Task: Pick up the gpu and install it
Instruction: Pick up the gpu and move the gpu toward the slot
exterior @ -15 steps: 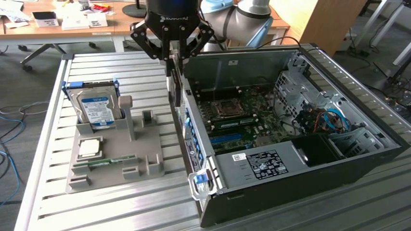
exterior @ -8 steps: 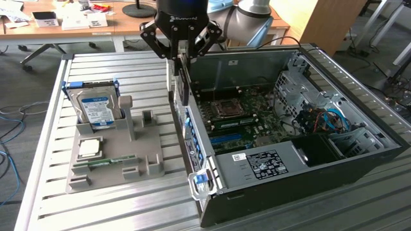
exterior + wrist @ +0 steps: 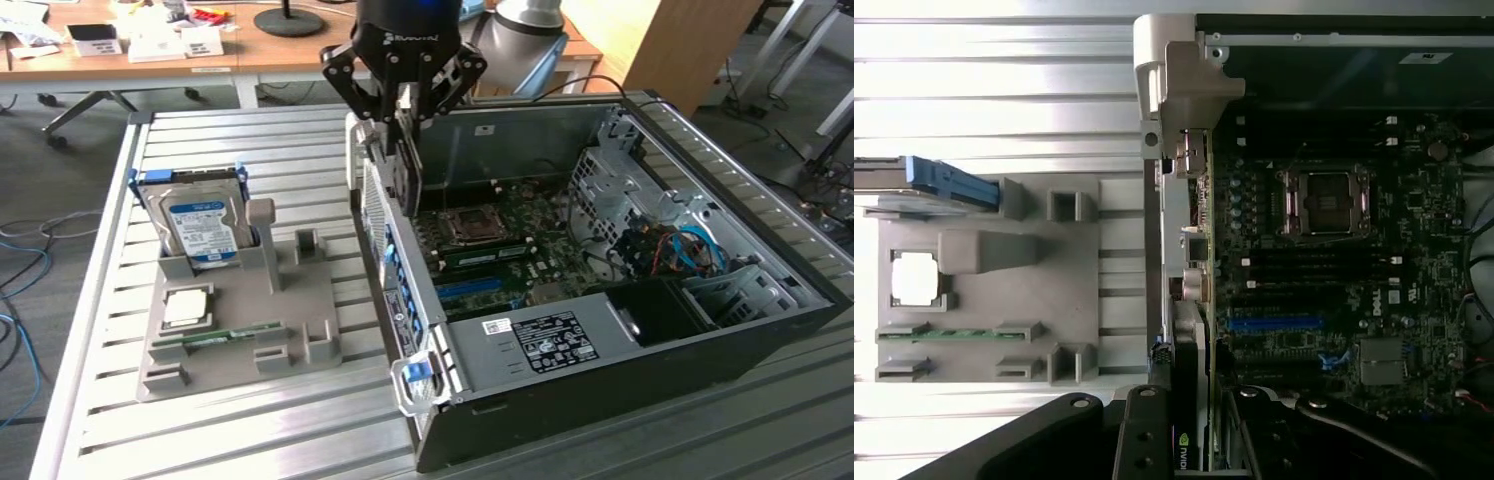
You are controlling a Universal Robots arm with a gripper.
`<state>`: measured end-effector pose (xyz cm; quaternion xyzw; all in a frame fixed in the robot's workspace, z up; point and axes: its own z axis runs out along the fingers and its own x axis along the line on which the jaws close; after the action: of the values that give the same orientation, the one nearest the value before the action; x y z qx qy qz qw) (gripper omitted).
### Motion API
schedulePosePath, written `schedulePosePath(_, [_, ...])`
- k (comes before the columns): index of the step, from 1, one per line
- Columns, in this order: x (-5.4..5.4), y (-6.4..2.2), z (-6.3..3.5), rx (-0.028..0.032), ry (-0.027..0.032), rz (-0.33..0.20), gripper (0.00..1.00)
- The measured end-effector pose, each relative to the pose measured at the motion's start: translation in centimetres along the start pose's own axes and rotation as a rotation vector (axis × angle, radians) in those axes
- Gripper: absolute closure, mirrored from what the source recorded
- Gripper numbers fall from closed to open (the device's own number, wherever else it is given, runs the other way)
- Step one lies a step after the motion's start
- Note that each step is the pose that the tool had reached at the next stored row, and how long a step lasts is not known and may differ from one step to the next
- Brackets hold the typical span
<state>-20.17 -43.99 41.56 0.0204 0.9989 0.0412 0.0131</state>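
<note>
Gpu (image 3: 406, 190) pickup is judged done: the card is held upright, edge down, along the case (image 3: 747, 300) wall nearest the grey tray (image 3: 227, 330), well above the motherboard (image 3: 514, 235). Seating in a slot is judged not yet done. The gripper (image 3: 404, 130) is partly closed, with its fingers clamped on the card's upper part.

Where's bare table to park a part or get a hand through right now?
Free: slatted table in front of the gray fixture, toward the exterior view's lower left; the patch behind the hard drive; a narrow strip between fixture and PC case. Crowded: the case's fixture-side wall, where the gripper holds the gpu over it.
</note>
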Motion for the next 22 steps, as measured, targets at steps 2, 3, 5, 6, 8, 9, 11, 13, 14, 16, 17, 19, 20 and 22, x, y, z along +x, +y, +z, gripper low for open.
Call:
schedulePosePath(2, [-0.6, 0.03, 0.02, -0.0003, 0.0000, 0.000, 0.73])
schedulePosePath(3, [-0.9, 0.04, 0.03, -0.0005, 0.0000, 0.000, 0.73])
schedulePosePath(5, [-1.5, 0.06, 0.04, -0.0006, 0.0000, 0.000, 0.73])
schedulePosePath(6, [-1.9, 0.08, 0.05, -0.0008, 0.0000, 0.000, 0.73])
schedulePosePath(8, [-2.4, 0.10, 0.07, -0.0011, 0.0000, 0.000, 0.73])
schedulePosePath(9, [-2.7, 0.11, 0.08, -0.0012, 0.0000, 0.000, 0.73])
schedulePosePath(11, [-3.2, 0.13, 0.09, -0.0014, 0.0001, 0.000, 0.73])
schedulePosePath(13, [-3.7, 0.15, 0.10, -0.0014, 0.0001, 0.000, 0.73])
schedulePosePath(14, [-3.9, 0.16, 0.11, -0.0014, 0.0001, 0.000, 0.73])
schedulePosePath(16, [-4.4, 0.18, 0.13, -0.0015, 0.0000, 0.000, 0.73])
schedulePosePath(17, [-4.6, 0.19, 0.13, -0.0015, 0.0000, 0.000, 0.73])
schedulePosePath(19, [-5.1, 0.20, 0.14, -0.0016, 0.0001, 0.000, 0.73])
schedulePosePath(20, [-5.3, 0.21, 0.15, -0.0016, 0.0001, 0.000, 0.73])
schedulePosePath(22, [-5.7, 0.23, 0.16, -0.0016, 0.0000, 0.000, 0.73])
